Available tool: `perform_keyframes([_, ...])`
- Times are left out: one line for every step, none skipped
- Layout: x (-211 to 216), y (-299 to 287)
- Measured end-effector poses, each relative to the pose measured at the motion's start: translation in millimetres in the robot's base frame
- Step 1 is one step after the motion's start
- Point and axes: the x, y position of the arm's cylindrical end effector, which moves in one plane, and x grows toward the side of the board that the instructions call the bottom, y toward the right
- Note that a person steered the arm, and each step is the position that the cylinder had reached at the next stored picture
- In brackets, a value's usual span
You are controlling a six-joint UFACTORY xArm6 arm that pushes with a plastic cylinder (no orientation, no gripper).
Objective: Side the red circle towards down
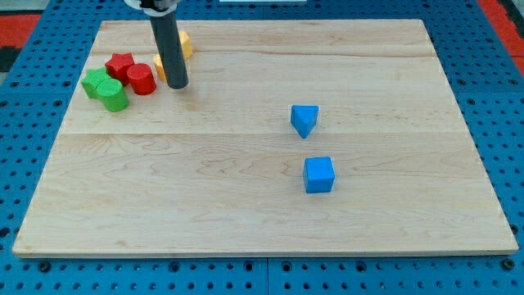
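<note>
- The red circle (141, 79) is a short, upright red cylinder with a flat round top, a little lighter on top than on its side, and it stands near the board's upper-left corner.
- A red star (120, 64) sits just up and to the view's left of it, touching or nearly touching.
- A green cylinder (113, 96) lies just below and to the left of the circle, with a second green block (95, 82), its shape unclear, pressed against that one's left side.
- My tip (176, 85) rests on the board just to the view's right of the circle, with a narrow gap of bare wood between them.
- The arm ends in a plain dark rod, so there are no jaws to spread or press together.
- A yellow block (183, 44) is partly hidden behind the rod, with a yellow edge (158, 68) showing at the rod's left.
- A blue wedge-like block (304, 120) and a blue cube (318, 174) stand well apart from the cluster, right of the board's centre.
- The wooden board (246, 213) lies on a blue pegboard (491, 65).
</note>
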Motion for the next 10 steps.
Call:
perform_keyframes([-25.5,-16.9])
perform_keyframes([-57.7,-22.7])
perform_keyframes([-54.3,-24.8])
perform_keyframes([-31.8,-24.8])
perform_keyframes([-34.4,-21.1])
perform_keyframes([-35.7,-20.2])
perform_keyframes([-34.2,-36.2])
perform_keyframes([-33.0,-52.4])
perform_keyframes([-19.3,-75.8])
perform_keyframes([-2.7,-76.4])
